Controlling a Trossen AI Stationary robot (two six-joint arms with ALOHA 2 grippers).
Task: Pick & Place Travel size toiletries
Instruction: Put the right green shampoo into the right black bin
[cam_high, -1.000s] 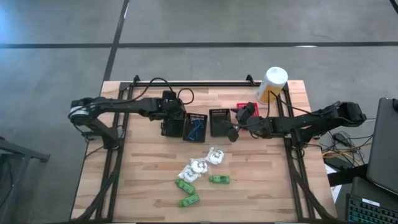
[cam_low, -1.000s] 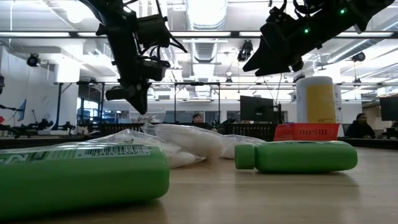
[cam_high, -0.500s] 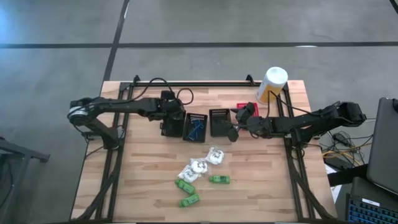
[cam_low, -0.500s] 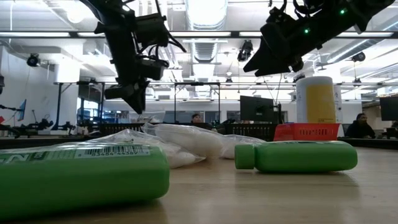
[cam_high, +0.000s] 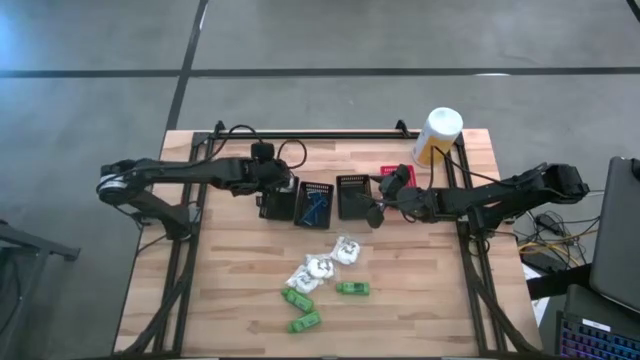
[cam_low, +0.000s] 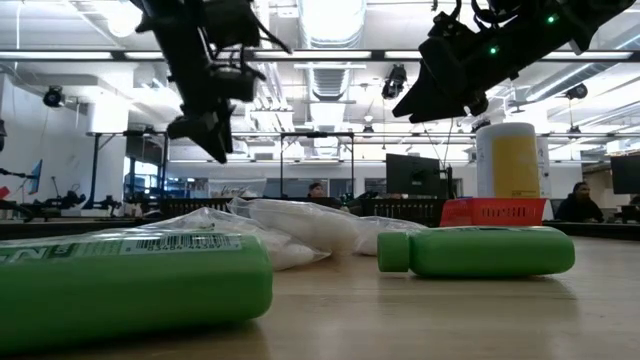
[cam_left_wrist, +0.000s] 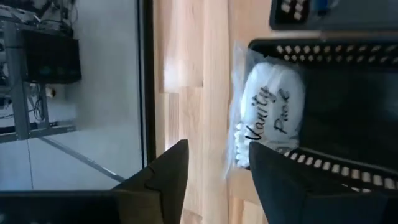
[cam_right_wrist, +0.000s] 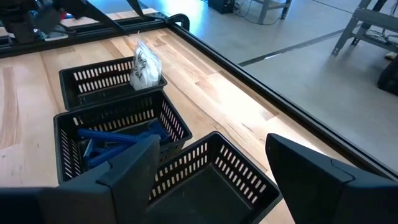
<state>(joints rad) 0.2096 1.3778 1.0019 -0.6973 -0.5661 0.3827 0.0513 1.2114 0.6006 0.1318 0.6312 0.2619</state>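
Observation:
My left gripper hangs open above the leftmost black basket; in its wrist view the fingers stand apart, short of a white clear-wrapped pack. That pack leans on the basket's rim, its wrapper spilling over the edge. My right gripper hovers open over the rightmost black basket, holding nothing. On the near half of the table lie three white wrapped lumps and three green packets.
The middle black basket holds blue items. A small red basket and a tall white-and-yellow canister stand at the far right. A black rail runs along the far edge. Bare wood lies at the near left.
My left gripper has risen above the leftmost basket. The right arm has kept still.

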